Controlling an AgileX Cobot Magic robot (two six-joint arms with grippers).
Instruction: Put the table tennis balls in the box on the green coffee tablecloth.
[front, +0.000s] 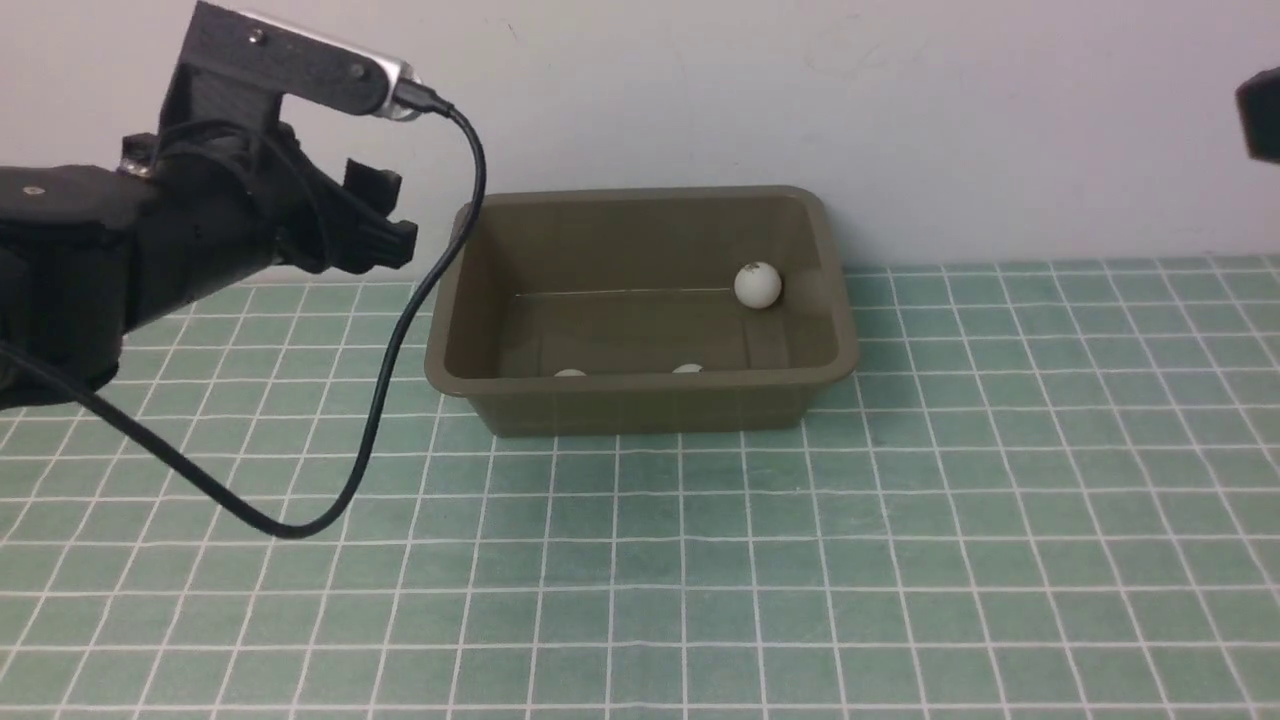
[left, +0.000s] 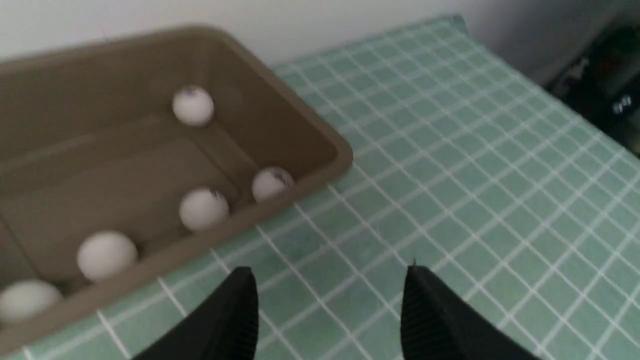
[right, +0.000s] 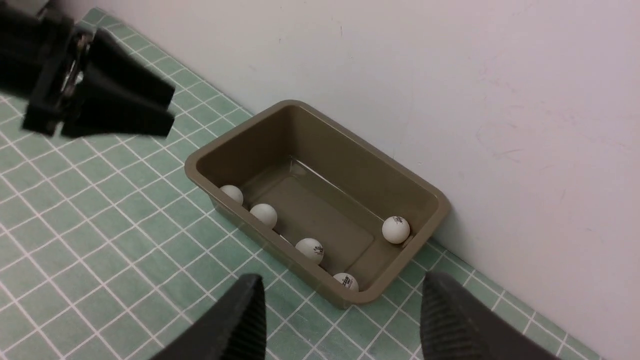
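The olive-brown plastic tub (front: 640, 405), rectangular with rounded corners, a flared rim and sloping walls, stands upright on the teal-green gridded tablecloth (front: 750, 560) near the pale wall (front: 700, 90), and inside it lie all five table tennis balls (right: 396, 230), four along the near wall and one by the far wall toward the right end. The balls are small, white and matte, with small dark printed logos showing on some. A black cable (front: 375, 400) loops from the left arm (front: 210, 210) across the tub's left edge in the front view, while the left fingers (left: 330, 300) and right fingers (right: 342, 305) are apart, holding nothing.
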